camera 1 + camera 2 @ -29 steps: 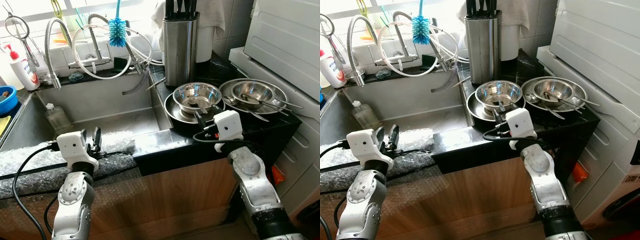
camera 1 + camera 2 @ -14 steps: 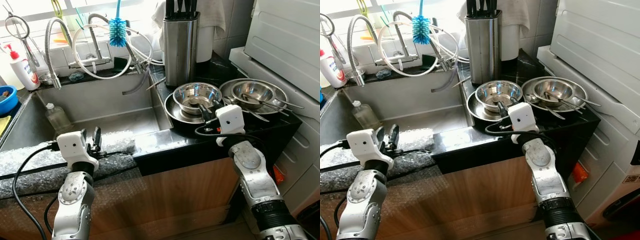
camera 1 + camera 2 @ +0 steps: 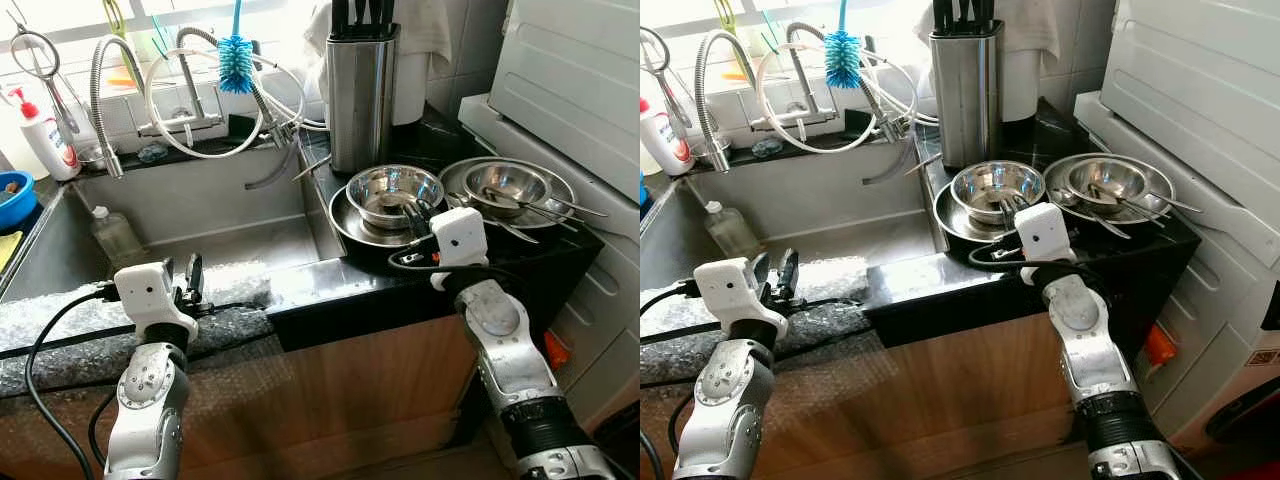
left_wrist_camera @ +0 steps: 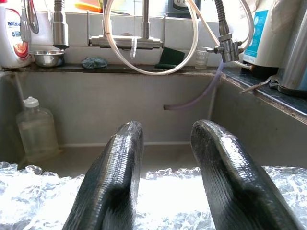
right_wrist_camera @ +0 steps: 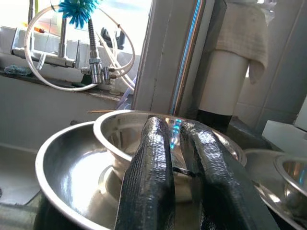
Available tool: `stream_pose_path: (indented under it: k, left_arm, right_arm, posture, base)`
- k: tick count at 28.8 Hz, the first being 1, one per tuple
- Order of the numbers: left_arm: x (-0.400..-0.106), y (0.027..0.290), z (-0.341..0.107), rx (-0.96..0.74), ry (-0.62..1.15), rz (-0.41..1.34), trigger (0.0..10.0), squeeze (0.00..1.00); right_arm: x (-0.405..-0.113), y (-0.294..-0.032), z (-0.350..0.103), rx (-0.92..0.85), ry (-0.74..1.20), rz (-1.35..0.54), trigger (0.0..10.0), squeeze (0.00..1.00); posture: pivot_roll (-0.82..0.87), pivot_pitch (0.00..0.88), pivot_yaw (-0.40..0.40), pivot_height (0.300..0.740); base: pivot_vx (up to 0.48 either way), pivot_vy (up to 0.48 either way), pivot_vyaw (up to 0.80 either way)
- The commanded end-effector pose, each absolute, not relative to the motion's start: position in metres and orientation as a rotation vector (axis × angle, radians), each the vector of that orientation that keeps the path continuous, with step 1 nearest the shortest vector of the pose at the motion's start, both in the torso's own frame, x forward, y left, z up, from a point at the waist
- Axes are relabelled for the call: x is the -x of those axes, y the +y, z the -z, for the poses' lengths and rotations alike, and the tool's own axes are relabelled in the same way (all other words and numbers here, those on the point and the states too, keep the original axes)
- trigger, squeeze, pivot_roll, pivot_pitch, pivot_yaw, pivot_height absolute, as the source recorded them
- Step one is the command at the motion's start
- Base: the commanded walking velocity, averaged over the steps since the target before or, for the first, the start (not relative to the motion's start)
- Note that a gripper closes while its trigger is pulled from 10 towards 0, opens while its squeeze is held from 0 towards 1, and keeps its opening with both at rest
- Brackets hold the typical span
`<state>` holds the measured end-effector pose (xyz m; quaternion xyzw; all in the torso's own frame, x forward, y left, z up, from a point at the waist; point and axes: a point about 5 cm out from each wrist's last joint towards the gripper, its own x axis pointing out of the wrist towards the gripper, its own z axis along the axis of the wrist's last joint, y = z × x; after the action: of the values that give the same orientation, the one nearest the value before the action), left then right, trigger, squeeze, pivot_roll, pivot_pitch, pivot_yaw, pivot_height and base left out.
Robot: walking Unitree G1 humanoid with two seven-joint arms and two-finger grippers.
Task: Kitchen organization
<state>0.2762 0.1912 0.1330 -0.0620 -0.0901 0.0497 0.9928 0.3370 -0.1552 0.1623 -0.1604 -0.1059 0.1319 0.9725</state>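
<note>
A steel bowl (image 3: pixel 393 190) sits inside a wide steel plate (image 3: pixel 345 222) on the black counter (image 3: pixel 320 285), with cutlery lying in it. My right gripper (image 3: pixel 418 215) hovers at the bowl's near rim, fingers (image 5: pixel 153 158) close together, a thin spoon handle between them. To the right, a second steel bowl (image 3: pixel 505 182) rests on its own plate (image 3: pixel 455 180) with spoons (image 3: pixel 540 210) across it. My left gripper (image 3: pixel 190 275) is open over bubble wrap (image 4: pixel 158 191) on the sink's front edge, holding nothing.
A tall steel knife block (image 3: pixel 362 95) stands behind the bowls. The sink (image 3: pixel 200 200) holds a clear bottle (image 3: pixel 113 235); taps, hoses and a blue brush (image 3: pixel 235 60) hang over it. A white appliance (image 3: pixel 580 90) bounds the right side. A soap bottle (image 3: pixel 45 135) stands at the far left.
My right gripper has shifted only slightly at the near rim of the bowl. The left arm has stayed where it was.
</note>
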Motion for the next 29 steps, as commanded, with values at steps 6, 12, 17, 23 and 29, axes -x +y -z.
stream_pose_path:
  k: [6, 12, 17, 23, 29]
  left_arm:
    - [-0.279, 0.193, -0.135, 0.097, -0.182, -0.109, 10.0, 0.0]
    - [-0.28, 0.193, -0.137, 0.097, -0.19, -0.113, 10.0, 0.0]
    - [-0.28, 0.193, -0.139, 0.098, -0.201, -0.113, 10.0, 0.0]
    - [-0.282, 0.192, -0.145, 0.1, -0.221, -0.114, 10.0, 0.0]
    - [-0.283, 0.188, -0.146, 0.051, -0.233, -0.093, 10.0, 0.0]
  right_arm:
    - [-0.344, -0.154, -0.183, 0.315, -0.287, -0.252, 0.0, 0.0]
    - [-0.345, -0.149, -0.204, 0.295, -0.355, -0.259, 0.0, 0.0]
    - [-0.344, -0.144, -0.221, 0.269, -0.408, -0.274, 0.0, 0.0]
    - [-0.345, -0.14, -0.239, 0.191, -0.452, -0.281, 0.0, 0.0]
    - [-0.351, -0.132, -0.245, 0.133, -0.452, -0.29, 2.4, 0.0]
  posture:
    - [-0.01, 0.0, 0.109, 0.74]
    - [-0.01, 0.0, 0.107, 0.74]
    - [-0.01, 0.0, 0.106, 0.74]
    - [-0.01, 0.0, 0.104, 0.74]
    - [0.0, 0.0, 0.1, 0.74]
  base:
    - [0.0, 0.0, 0.0]
    - [0.0, 0.0, 0.0]
    - [0.0, 0.0, 0.0]
    - [0.0, 0.0, 0.0]
    - [0.0, 0.0, 0.0]
